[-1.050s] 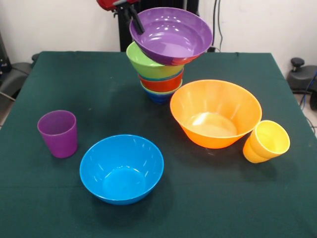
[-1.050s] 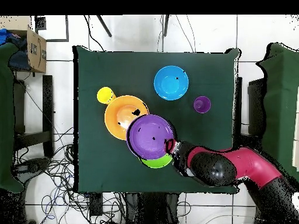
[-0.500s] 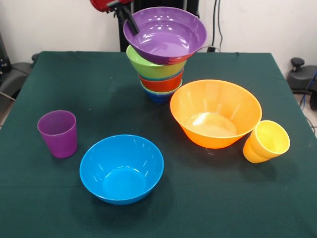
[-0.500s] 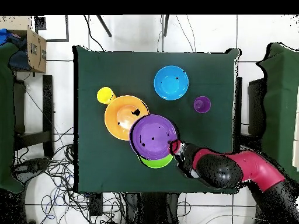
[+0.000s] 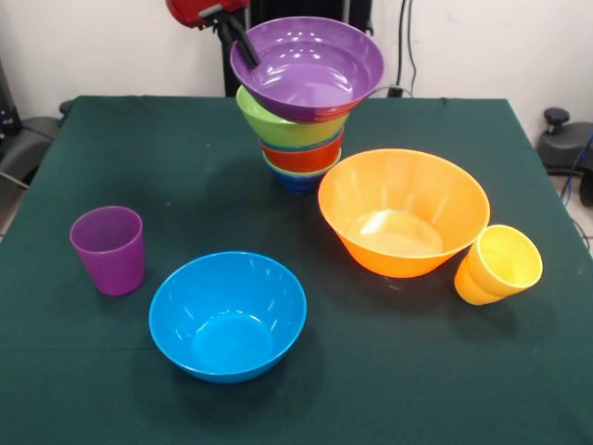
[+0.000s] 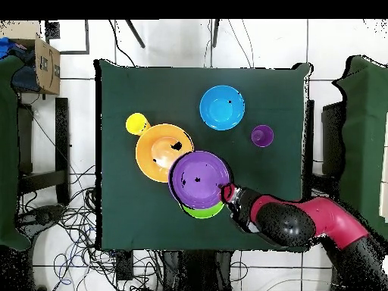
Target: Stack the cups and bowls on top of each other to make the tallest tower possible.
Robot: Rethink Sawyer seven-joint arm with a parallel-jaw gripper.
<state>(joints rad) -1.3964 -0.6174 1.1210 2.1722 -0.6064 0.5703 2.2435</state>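
Note:
The tower [image 5: 298, 148] stands at the back of the table: a dark blue bowl [image 5: 296, 182] lowest, then a red-orange bowl [image 5: 301, 154] and a green bowl [image 5: 276, 124]. The wide purple bowl [image 5: 310, 65] sits on top, tipped slightly. My gripper [image 5: 243, 46] is shut on its left rim, one black finger inside the bowl. From overhead the purple bowl [image 6: 198, 178] covers most of the green bowl [image 6: 204, 211], and my gripper [image 6: 226, 191] is at its edge. The purple cup [image 5: 109, 248], the yellow cup [image 5: 498, 264], the large orange bowl [image 5: 403, 213] and the large blue bowl [image 5: 227, 315] stand apart on the cloth.
The orange bowl [image 6: 162, 151] lies close beside the tower, and the yellow cup [image 6: 137, 123] touches its side. The blue bowl [image 6: 222, 107] and the purple cup [image 6: 261, 136] stand farther off. My red arm [image 6: 303, 220] reaches in over the table's edge.
The purple bowl has shifted left in the front view and come nearly level on the tower, my gripper moving with it. The other bowls and the cups have not moved.

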